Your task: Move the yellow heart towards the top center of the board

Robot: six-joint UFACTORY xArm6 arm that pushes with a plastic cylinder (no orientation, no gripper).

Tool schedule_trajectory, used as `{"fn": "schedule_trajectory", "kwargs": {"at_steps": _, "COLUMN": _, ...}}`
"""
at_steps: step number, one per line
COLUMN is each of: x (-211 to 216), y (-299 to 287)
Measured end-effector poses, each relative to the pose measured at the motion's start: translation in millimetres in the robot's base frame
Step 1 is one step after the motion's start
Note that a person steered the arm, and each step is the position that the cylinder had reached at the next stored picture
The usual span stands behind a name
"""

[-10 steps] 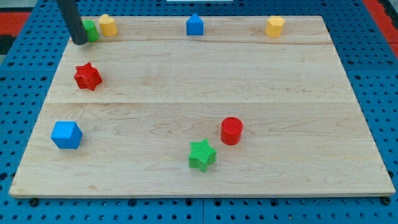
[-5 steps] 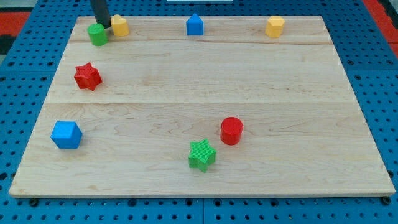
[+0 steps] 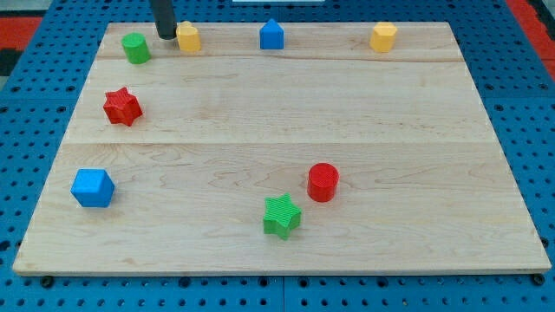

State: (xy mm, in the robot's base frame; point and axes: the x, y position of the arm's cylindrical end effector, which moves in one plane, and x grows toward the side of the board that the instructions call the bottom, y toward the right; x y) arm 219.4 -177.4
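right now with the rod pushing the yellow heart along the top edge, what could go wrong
My tip sits at the yellow heart's left side, near the board's top edge. A slightly off-centre push could slide the heart off that edge.

The blue house-shaped block stands in the same row to the view's right. Pushing straight on would likely knock it away from top centre.

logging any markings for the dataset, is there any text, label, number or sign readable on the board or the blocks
None: no word, number, label or sign shows anywhere.
The wooden board is bare wood grain.
The blocks, such as the yellow heart beside my tip, are plain coloured.
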Motion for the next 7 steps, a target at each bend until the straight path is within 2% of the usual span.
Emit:
{"fn": "schedule_trajectory", "kwargs": {"at_steps": 2, "x": -15.8, "y": 17.8}}
{"fn": "schedule_trajectory", "kwargs": {"at_steps": 4, "x": -14.8, "y": 93.4}}
{"fn": "schedule_trajectory", "kwargs": {"at_steps": 5, "x": 13.5, "y": 100.2}}
{"fn": "schedule_trajectory", "kwargs": {"at_steps": 6, "x": 59.7, "y": 108.1}}
{"fn": "schedule_trajectory", "kwargs": {"at_steps": 7, "x": 29.8, "y": 133.3}}
